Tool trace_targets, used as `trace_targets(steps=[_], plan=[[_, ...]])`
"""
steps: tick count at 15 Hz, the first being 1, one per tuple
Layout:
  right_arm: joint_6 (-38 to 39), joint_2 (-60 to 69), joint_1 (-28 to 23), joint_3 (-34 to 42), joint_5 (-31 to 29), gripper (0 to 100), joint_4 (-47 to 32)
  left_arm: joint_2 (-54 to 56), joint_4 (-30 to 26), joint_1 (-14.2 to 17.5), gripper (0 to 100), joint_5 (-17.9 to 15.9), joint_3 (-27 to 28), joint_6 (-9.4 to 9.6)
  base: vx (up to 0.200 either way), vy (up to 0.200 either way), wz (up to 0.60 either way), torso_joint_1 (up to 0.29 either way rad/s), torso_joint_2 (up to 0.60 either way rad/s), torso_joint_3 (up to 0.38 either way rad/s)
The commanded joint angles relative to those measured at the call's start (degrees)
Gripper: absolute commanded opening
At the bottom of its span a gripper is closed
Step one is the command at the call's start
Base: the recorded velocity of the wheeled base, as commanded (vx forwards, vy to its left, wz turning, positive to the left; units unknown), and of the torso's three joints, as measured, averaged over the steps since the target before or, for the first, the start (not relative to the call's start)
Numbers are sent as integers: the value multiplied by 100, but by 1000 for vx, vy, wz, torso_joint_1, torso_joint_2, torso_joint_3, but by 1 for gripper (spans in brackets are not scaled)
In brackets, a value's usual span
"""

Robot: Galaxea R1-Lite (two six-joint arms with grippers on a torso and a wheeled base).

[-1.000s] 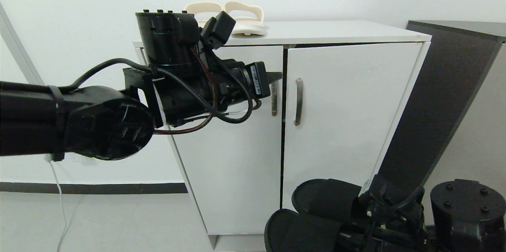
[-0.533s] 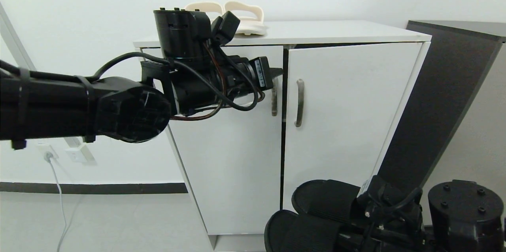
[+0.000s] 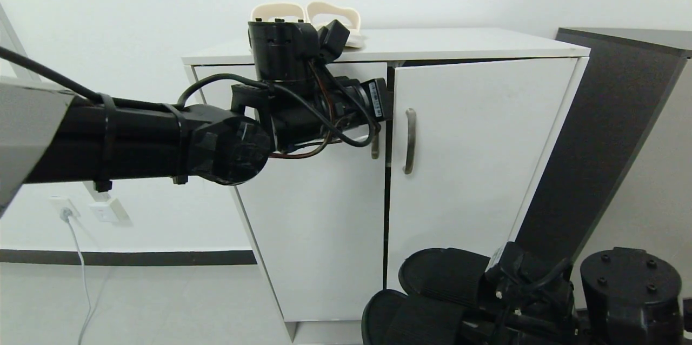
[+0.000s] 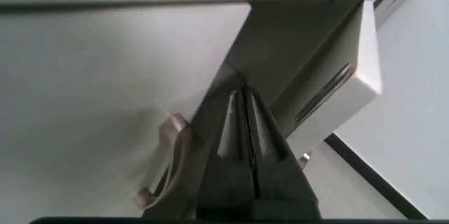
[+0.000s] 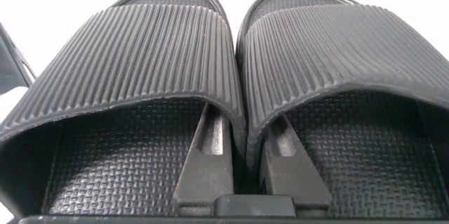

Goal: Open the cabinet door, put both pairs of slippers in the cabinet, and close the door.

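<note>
The white cabinet [image 3: 465, 42] has two doors, each with a metal handle [image 3: 409, 139]. The right door [image 3: 476, 161] stands slightly ajar. My left gripper [image 3: 387, 100] is shut, with its tip at the dark seam between the doors, near the top. In the left wrist view its joined fingers [image 4: 244, 94] point into that seam, beside the left door's handle [image 4: 168, 161]. A cream pair of slippers [image 3: 330, 12] lies on the cabinet top. My right gripper [image 3: 489, 302] sits low in front of the cabinet, shut on the black slippers [image 3: 432, 280]. Its fingers [image 5: 207, 161] reach under both straps and pinch the slippers' [image 5: 154, 48] adjoining sides.
A dark slanted panel [image 3: 605, 128] stands against the cabinet's right side. A wall socket with a hanging cable [image 3: 67, 215] is at the lower left, above the grey floor [image 3: 162, 307]. Open floor lies left of the cabinet.
My left arm has moved right and forward, bringing its shut tip from beside the left handle to the seam between the doors. The right gripper and the black slippers barely moved.
</note>
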State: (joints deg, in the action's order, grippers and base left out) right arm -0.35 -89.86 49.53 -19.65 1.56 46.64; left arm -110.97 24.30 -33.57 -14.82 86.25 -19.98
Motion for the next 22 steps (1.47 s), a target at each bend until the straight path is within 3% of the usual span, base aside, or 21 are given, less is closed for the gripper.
trace_targets(steps=[1,4,7,9,11,13,16,18,20,22], plan=[[-9,-32,39,40,-7,0,3,-39,5,-35,0,-3,-12,-6,0,0,0,0,0,0],[0,-14,109,75,-15,0,3,-21,-57,-62,0,6,-82,-15,0,0,0,0,0,0],[-9,-14,171,111,-7,0,3,128,-13,-237,0,6,-389,-120,-200,0,0,4,2,1],[0,-41,250,111,-7,0,3,339,102,-712,0,15,-961,-94,-200,0,0,0,-2,0],[0,-23,329,155,-7,0,3,524,620,-1160,0,59,-1532,-103,-200,0,0,-5,0,0],[-9,3,426,199,-7,0,12,541,796,-1239,0,129,-1576,-103,-200,0,0,5,5,5],[0,3,443,190,-15,0,12,629,928,-510,0,129,-1629,-103,0,0,0,0,0,0],[0,-23,408,181,-15,0,12,1069,1121,35,0,120,-2130,-111,0,0,0,0,0,0],[0,-67,206,111,-7,0,12,2255,1244,457,0,129,-3228,-85,0,0,0,0,0,0],[27,-129,39,-39,-33,0,12,3635,1148,598,0,138,-4389,-6,0,0,0,0,0,0]])
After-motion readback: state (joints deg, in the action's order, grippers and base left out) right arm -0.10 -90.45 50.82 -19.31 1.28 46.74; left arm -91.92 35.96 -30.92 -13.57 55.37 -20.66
